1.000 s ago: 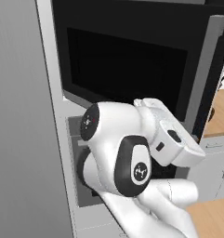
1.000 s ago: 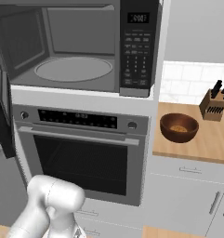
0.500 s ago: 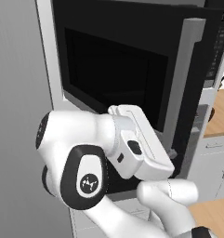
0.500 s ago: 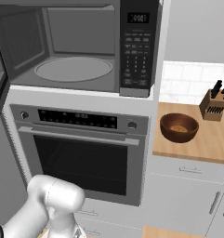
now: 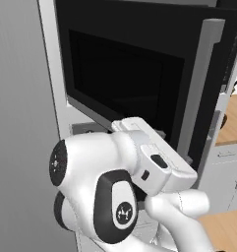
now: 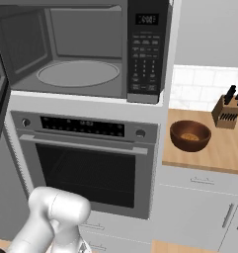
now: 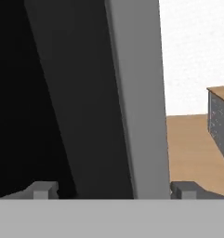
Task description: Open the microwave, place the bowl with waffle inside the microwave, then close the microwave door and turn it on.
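The door (image 5: 139, 78) is swung wide, and the microwave (image 6: 86, 49) stands open with its turntable (image 6: 78, 73) bare. In the hand view the gripper (image 7: 114, 188) has its jaws spread wide on either side of the tall grey handle (image 7: 136, 93), the tips apart from the bar and holding nothing. From the left base view that handle runs up at about 1 o'clock from the arm's wrist.

So the opening looks done, and to my eye the step in hand is getting clear of the door and going for the bowl (image 6: 190, 135). It sits on the wooden counter (image 6: 229, 148) at about 4 o'clock from the cavity, with the waffle inside and the knife block (image 6: 228, 110) just beyond it at 2 o'clock.

To do this well, I'd back the hand straight off the handle so a finger doesn't drag the door shut. Then come at the bowl from above and pinch its near rim, keeping clear of the block. Keep the bowl level on the lift, and mind the open door on the swing across.
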### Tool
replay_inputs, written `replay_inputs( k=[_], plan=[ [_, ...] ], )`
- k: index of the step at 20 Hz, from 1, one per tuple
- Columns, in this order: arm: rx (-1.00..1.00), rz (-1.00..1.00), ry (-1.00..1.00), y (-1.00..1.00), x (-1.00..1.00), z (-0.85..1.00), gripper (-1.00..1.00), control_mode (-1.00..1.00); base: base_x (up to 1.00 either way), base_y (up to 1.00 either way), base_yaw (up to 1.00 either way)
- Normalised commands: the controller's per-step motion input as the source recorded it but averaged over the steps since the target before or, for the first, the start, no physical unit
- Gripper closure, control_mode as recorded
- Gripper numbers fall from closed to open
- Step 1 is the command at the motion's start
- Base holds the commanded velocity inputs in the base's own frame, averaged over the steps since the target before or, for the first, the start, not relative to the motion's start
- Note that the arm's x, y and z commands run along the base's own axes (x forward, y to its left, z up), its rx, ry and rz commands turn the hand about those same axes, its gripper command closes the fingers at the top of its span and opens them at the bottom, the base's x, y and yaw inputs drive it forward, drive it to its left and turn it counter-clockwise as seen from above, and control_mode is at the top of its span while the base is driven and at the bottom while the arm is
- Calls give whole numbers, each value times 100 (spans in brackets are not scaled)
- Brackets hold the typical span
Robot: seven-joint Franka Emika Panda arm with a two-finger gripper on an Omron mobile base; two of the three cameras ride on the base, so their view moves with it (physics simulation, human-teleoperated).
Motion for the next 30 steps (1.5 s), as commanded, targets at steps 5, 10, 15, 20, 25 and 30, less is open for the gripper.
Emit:
replay_inputs(
  k=[5,10,15,20,25,30],
  plan=[
    [-19,20,4,21,-5,-2,-100,-100,0,0,0],
    [-15,14,0,9,-40,0,-100,-100,0,0,0],
    [-10,25,0,-2,-53,2,-100,-100,0,0,0],
    [0,33,0,-33,-40,11,-100,-100,0,0,0],
    [1,51,0,-72,-27,1,-100,-100,0,0,0],
    [0,55,0,-83,-6,0,-100,-100,0,0,0]
  ],
)
